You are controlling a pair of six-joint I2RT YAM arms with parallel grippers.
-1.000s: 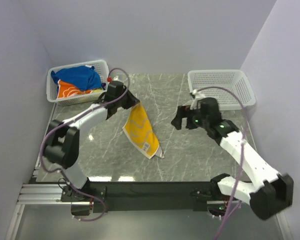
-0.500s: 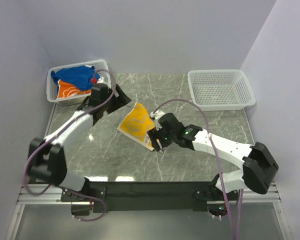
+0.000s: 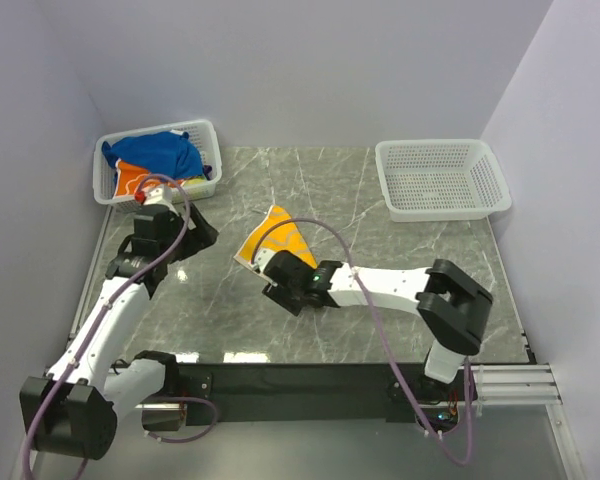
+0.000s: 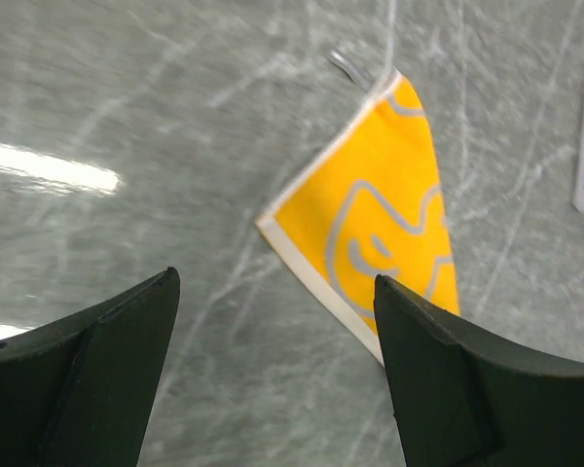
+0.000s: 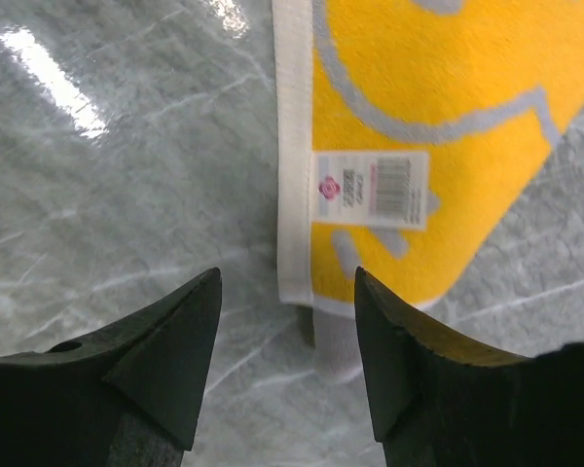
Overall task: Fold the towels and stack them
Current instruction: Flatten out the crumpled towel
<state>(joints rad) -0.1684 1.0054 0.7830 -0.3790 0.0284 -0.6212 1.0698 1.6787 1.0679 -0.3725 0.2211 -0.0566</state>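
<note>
- Near the middle of the grey marble bench (image 3: 400, 260): yellow towel (image 3: 276, 236) with pale swirls, spread flat, one corner toward the far wall.
- At its near edge: right pincer (image 3: 278, 280), low over the cloth, arm stretched across from the right side.
- From the right wrist: jaws of the right pincer (image 5: 287, 277) partly apart, one on either side of the white hem at a corner of the yellow towel (image 5: 438, 97); cannot tell if the tips touch the cloth.
- Beside that hem: small white label (image 5: 372, 190) with a barcode, face up.
- To the left of the towel, apart from it: left pincer (image 3: 202, 235), jaws wide apart, holds nothing.
- From the left wrist: marble between the jaws of the left pincer (image 4: 274, 284), yellow towel (image 4: 384, 209) further ahead and to the right.
- At the far left corner: white mesh basket (image 3: 104, 185) with a blue towel (image 3: 160, 152) on top of an orange towel (image 3: 135, 182).
- At the far right: second white mesh basket (image 3: 435, 146).
</note>
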